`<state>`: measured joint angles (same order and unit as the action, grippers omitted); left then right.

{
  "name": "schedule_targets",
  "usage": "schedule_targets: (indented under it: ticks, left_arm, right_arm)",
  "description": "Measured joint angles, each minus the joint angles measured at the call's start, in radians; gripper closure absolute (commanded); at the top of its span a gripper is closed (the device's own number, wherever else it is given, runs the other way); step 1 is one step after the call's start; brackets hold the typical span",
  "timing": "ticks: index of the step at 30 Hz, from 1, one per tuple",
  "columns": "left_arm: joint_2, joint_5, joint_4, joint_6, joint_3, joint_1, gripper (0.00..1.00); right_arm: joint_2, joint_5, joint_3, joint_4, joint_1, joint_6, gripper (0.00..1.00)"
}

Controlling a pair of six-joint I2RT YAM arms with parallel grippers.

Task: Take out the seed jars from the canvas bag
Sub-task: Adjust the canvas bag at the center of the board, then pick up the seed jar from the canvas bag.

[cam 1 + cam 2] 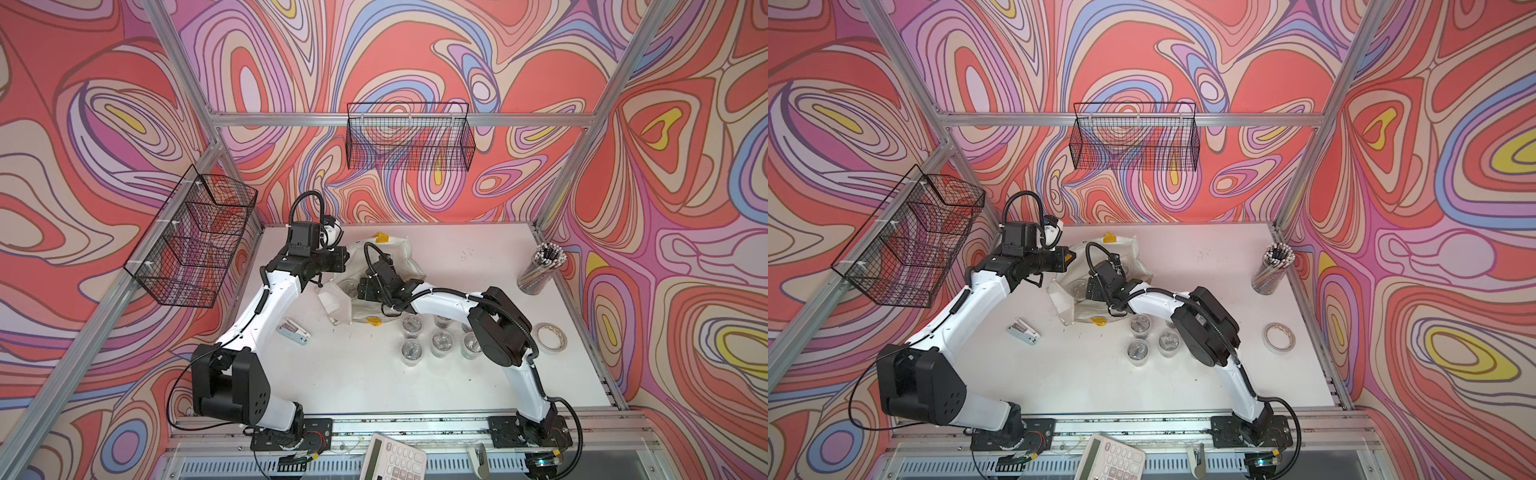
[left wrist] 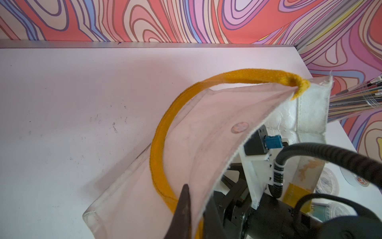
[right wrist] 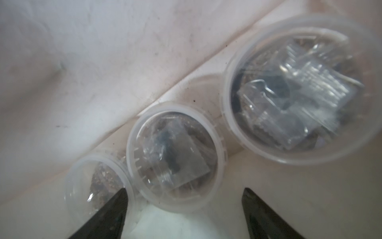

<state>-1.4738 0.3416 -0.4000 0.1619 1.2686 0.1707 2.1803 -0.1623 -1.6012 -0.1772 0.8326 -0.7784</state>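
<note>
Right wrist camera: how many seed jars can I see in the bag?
3: end jar partly behind a jaw, middle jar ahead of the open jaws, biggest-looking jar beside it. All in the canvas bag; more may be hidden.

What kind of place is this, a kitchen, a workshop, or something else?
Most likely a robot test booth: an aluminium frame carries swirl-printed backdrop walls, and the left arm and right arm are bolted to a rail at the edge of a white table.

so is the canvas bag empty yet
Not empty. The right wrist view shows three seed jars inside the canvas bag, just ahead of the open right tool.
</note>
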Motion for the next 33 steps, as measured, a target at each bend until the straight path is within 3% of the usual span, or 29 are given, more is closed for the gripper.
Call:
schedule_targets:
  ticks: [25,33]
  left_arm:
    - [0.000,0.015,0.005,0.000,-0.008,0.000,1.00]
    - [0.001,0.018,0.008,0.000,-0.013,0.000,1.00]
  right_arm:
    - [0.069,-0.142,-0.102,0.005,0.000,-0.122,0.08]
    - [0.102,-0.153,-0.135,-0.002,0.000,-0.145,0.23]
